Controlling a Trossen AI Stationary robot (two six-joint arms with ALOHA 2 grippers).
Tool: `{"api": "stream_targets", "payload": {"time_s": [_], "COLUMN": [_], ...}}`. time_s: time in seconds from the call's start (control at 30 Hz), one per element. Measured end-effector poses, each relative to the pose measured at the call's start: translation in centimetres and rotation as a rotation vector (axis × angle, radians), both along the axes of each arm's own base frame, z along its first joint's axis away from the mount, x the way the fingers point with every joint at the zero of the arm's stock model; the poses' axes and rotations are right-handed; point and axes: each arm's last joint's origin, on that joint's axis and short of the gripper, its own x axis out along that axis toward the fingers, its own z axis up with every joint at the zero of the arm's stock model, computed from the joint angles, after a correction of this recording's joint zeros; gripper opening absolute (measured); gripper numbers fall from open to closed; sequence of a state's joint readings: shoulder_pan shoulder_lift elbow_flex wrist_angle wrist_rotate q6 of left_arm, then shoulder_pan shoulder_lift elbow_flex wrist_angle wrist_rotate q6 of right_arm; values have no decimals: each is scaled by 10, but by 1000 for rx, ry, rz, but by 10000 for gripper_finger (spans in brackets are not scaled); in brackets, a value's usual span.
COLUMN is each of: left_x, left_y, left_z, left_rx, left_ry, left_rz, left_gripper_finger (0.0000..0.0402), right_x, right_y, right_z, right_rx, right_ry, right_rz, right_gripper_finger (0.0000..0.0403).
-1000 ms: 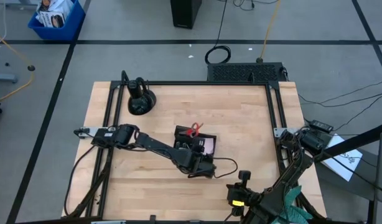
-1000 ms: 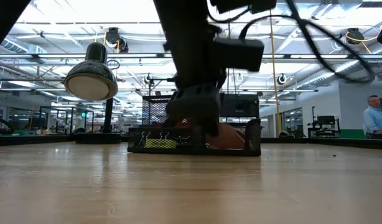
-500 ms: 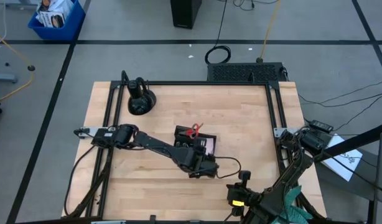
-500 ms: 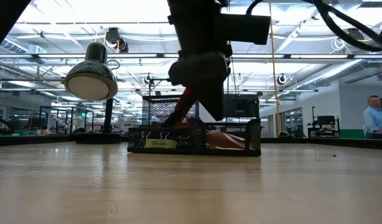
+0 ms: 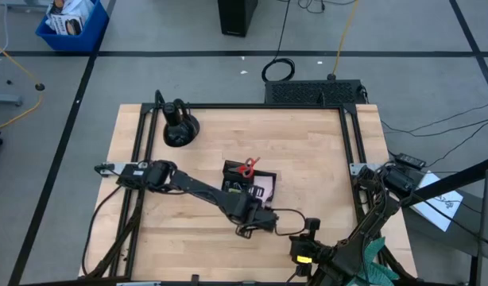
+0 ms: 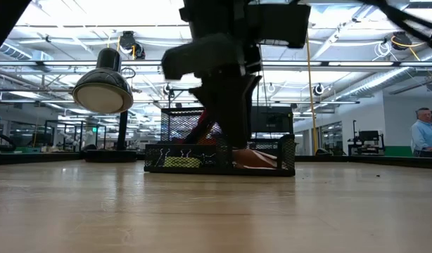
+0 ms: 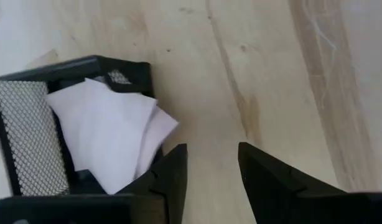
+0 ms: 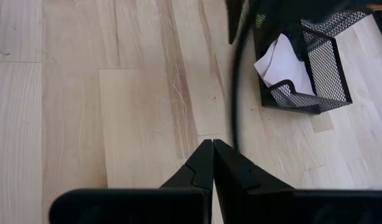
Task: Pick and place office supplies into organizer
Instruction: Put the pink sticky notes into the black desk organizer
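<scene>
The organizer (image 5: 247,180) sat mid-worktop (image 5: 315,159), holding red scissors (image 5: 247,166) and paper (image 7: 107,134). The left gripper (image 7: 211,171) hovered just beside the organizer, fingers apart and empty. The right gripper (image 8: 212,163), well apart from it at the worktop's edge, was closed, empty.

The organizer (image 5: 245,179) sits mid-table (image 5: 307,159), scissors (image 5: 247,166) at its far end, notepad (image 7: 107,134) inside; the lamp (image 5: 179,127) stands behind-left.

So the light wood worktop (image 5: 307,151) has a black mesh organizer (image 5: 245,179) sitting around its middle, plus a black domed lamp (image 5: 180,127) near the far-left corner.
</scene>
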State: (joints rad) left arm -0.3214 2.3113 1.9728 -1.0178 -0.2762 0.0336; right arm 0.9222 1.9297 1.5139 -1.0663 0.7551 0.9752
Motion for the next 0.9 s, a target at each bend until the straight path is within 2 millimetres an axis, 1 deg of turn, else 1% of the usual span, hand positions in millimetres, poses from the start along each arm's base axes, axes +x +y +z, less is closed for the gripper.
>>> {"api": "stream_targets", "payload": {"time_s": [0.1, 0.17, 0.23, 0.33, 0.37, 0.43, 0.7, 0.8, 0.9], "left_x": [-2, -2, -1, 2, 3, 5, 10, 14, 19], "left_y": [-7, -8, -9, -5, -2, 2, 14, 21, 28], "left_z": [-2, -2, -3, -5, -5, -5, -6, -11, -25], "left_rx": [15, 20, 17, -13, -35, -86, -100, -99, -109], "left_ry": [7, 2, 3, -1, 1, 8, 0, -1, 1], "left_rz": [-22, -46, -55, -46, -38, -32, -11, -1, 4], "left_gripper_finger": [138, 117, 85, 22, 12, 10, 3, 3, 2], "right_x": [0, 0, 0, 0, 0, 0, 0, 0, 0], "right_y": [0, 0, 0, 0, 0, 0, 0, 0, 0], "right_z": [0, 0, 0, 0, 0, 0, 0, 0, 0], "right_rx": [0, 0, 0, 1, 3, 3, -3, -3, -6], "right_ry": [0, -1, -1, -1, -3, -3, 2, 2, 4], "right_rz": [0, 0, 0, 0, 0, 0, 8, 9, 11], "right_gripper_finger": [2, 2, 2, 2, 2, 2, 2, 2, 2]}}
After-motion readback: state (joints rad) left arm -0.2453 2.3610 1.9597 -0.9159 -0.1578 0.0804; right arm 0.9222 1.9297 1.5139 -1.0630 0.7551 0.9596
